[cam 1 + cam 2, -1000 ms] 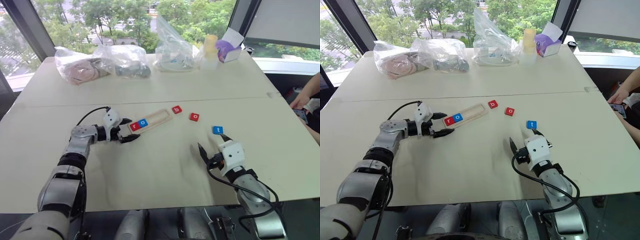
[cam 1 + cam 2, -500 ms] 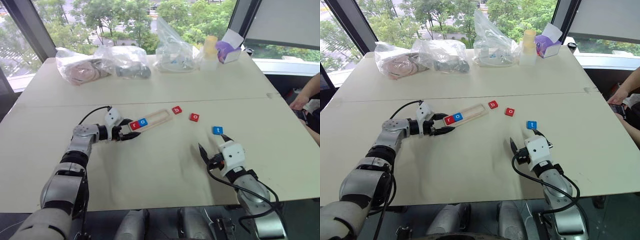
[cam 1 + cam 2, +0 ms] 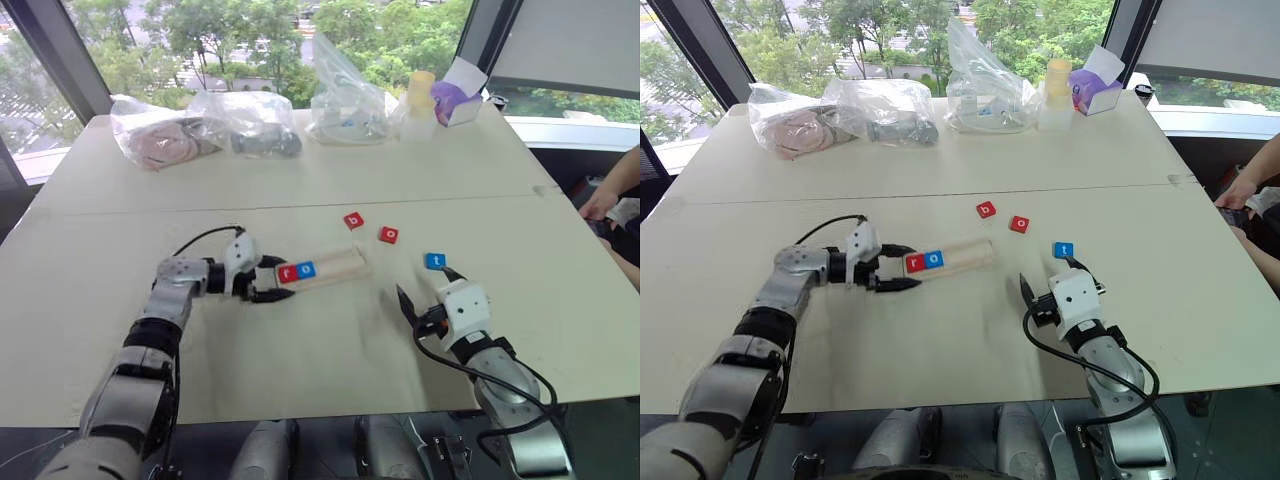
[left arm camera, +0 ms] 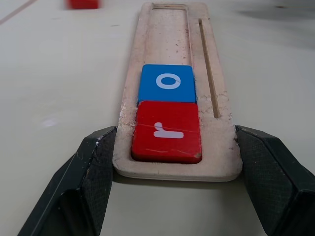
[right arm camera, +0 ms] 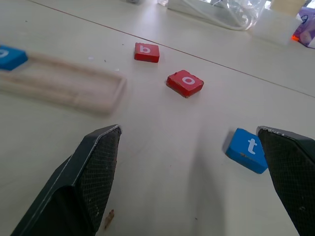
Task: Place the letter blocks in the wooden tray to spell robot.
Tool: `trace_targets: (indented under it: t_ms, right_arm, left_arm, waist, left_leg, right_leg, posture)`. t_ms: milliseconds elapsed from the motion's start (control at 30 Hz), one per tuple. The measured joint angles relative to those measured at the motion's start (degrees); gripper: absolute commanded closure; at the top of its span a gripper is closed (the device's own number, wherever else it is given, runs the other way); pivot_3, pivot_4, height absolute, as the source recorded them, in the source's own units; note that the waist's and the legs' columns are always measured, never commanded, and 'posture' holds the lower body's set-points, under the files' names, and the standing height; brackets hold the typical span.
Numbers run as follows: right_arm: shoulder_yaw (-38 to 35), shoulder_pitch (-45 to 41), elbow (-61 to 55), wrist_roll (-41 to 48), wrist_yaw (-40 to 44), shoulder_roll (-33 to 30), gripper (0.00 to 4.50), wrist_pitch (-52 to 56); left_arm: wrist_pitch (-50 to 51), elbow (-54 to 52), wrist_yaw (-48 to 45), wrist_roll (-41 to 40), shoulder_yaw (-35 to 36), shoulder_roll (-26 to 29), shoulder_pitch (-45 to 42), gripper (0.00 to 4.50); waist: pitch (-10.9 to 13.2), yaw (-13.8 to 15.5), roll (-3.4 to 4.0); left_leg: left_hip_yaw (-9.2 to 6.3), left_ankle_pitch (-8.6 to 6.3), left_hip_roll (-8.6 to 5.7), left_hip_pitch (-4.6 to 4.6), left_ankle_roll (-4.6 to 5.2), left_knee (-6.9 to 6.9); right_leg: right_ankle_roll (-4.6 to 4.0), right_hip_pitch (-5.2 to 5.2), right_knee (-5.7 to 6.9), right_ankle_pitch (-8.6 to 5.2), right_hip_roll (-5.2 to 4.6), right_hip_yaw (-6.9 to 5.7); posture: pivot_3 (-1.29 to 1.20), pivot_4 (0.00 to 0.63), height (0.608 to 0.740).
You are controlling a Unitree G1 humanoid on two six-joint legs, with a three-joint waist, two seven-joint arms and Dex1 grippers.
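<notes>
The wooden tray lies across the table's middle with a red r block and a blue o block at its left end. My left gripper is shut on that end, one finger on each long side, as the left wrist view shows around the tray. A red b block, a red o block and a blue t block lie loose to the tray's right. My right gripper stands open near the front, with the t block just beside its right finger.
Clear plastic bags with items, a pale bottle and a white-and-purple box line the table's far side. A person's hand rests at the right edge. A seam crosses the table behind the blocks.
My left gripper has shut on the tray's end and dragged it nearer and to the right, turning it closer to level across the table. The right arm has kept still.
</notes>
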Motion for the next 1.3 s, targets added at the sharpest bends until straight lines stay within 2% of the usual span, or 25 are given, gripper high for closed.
trace_targets:
  t_ms: [200, 367, 1033, 1100, 1133, 1300]
  right_arm:
    - [0.12, -0.54, 0.00, -0.02, 0.01, -0.01, 0.00, 0.18]
    - [0.05, -0.41, -0.01, -0.02, 0.01, -0.05, 0.00, 0.57]
    - [0.18, -1.15, -0.01, -0.05, 0.08, -0.09, 0.00, 0.74]
    - [0.18, -1.31, -0.01, -0.05, 0.17, -0.15, 0.00, 0.74]
    - [0.18, -1.47, -0.01, -0.05, 0.27, -0.16, 0.00, 0.74]
    - [0.18, -1.75, -0.01, -0.06, 0.43, -0.16, 0.00, 0.74]
  left_arm:
    - [6.01, -14.11, -0.41, -0.74, -3.73, -0.41, 6.10, 1.37]
    - [8.59, -20.31, 0.64, -0.99, -5.47, -0.01, 9.23, 1.37]
    - [8.16, -26.79, 4.44, -1.15, -6.68, 3.08, 14.26, 1.37]
    - [8.19, -26.85, 4.51, -1.17, -6.75, 3.12, 14.26, 0.35]
    - [8.29, -26.87, 4.63, -1.18, -6.79, 3.23, 14.24, 0.05]
    - [9.24, -27.39, 5.30, -1.26, -6.89, 3.66, 14.19, 0.05]
  waist:
    - [0.00, -0.01, 0.00]
    - [0.00, -0.03, 0.00]
    - [-0.01, -0.08, 0.01]
    - [-0.01, -0.07, 0.01]
    - [-0.01, -0.07, 0.01]
    - [-0.01, -0.09, 0.02]
  left_leg:
    - [-0.01, 0.00, 0.00, 0.00, 0.00, 0.00]
    - [-0.01, 0.00, 0.01, 0.00, 0.00, -0.02]
    - [-0.01, 0.00, 0.04, 0.02, -0.01, -0.06]
    - [-0.01, 0.00, 0.04, 0.02, 0.00, -0.07]
    - [-0.01, 0.00, 0.04, 0.02, 0.00, -0.07]
    - [-0.01, 0.00, 0.04, 0.02, 0.00, -0.08]
  right_leg:
    - [-0.01, -0.01, -0.01, -0.01, 0.00, 0.00]
    - [-0.02, -0.03, -0.01, -0.01, 0.01, 0.01]
    - [-0.04, -0.05, -0.03, -0.02, 0.00, 0.02]
    - [-0.04, -0.05, -0.04, -0.02, 0.01, 0.02]
    - [-0.04, -0.05, -0.04, -0.02, 0.01, 0.01]
    - [-0.04, -0.04, -0.05, -0.02, 0.01, 0.01]
  posture:
    - [0.00, 0.150, 0.740]
    - [0.00, 0.150, 0.740]
    - [0.00, 0.150, 0.740]
    - [0.00, 0.150, 0.740]
    - [0.00, 0.150, 0.740]
    - [0.00, 0.150, 0.740]
